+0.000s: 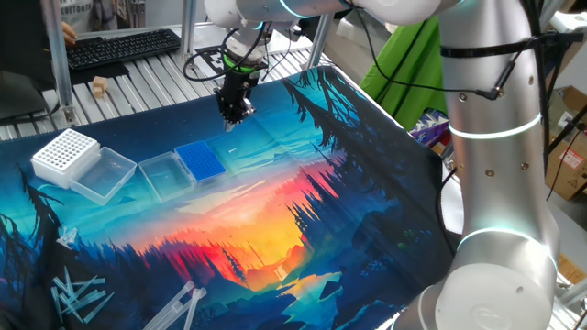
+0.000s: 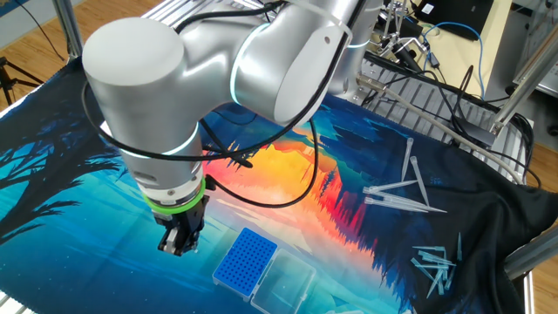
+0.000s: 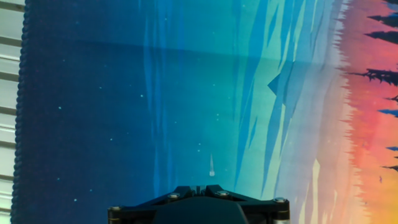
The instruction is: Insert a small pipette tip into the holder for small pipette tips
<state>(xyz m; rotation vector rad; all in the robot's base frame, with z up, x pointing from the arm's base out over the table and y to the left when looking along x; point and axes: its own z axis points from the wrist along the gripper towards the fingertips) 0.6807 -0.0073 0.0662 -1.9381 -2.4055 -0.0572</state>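
Observation:
The small pipette tip (image 3: 211, 165) is a tiny whitish cone lying on the blue part of the mat, just ahead of my fingers in the hand view. It also shows as a small white speck in one fixed view (image 1: 229, 151). My gripper (image 1: 234, 115) hangs above the mat at the far side, with its jaws closed together and nothing visible between them (image 3: 198, 187). The holder for small pipette tips (image 1: 199, 160) is a blue rack with a clear lid (image 1: 163, 174), and sits to the left of the gripper. In the other fixed view the holder (image 2: 247, 260) lies right of the gripper (image 2: 179, 249).
A bigger white gridded rack (image 1: 64, 153) with its clear lid (image 1: 105, 174) stands left of the blue holder. Loose long tips lie at the mat's near left corner (image 1: 75, 293) and in the other fixed view (image 2: 401, 192). The mat's edge meets metal slats (image 3: 9, 112).

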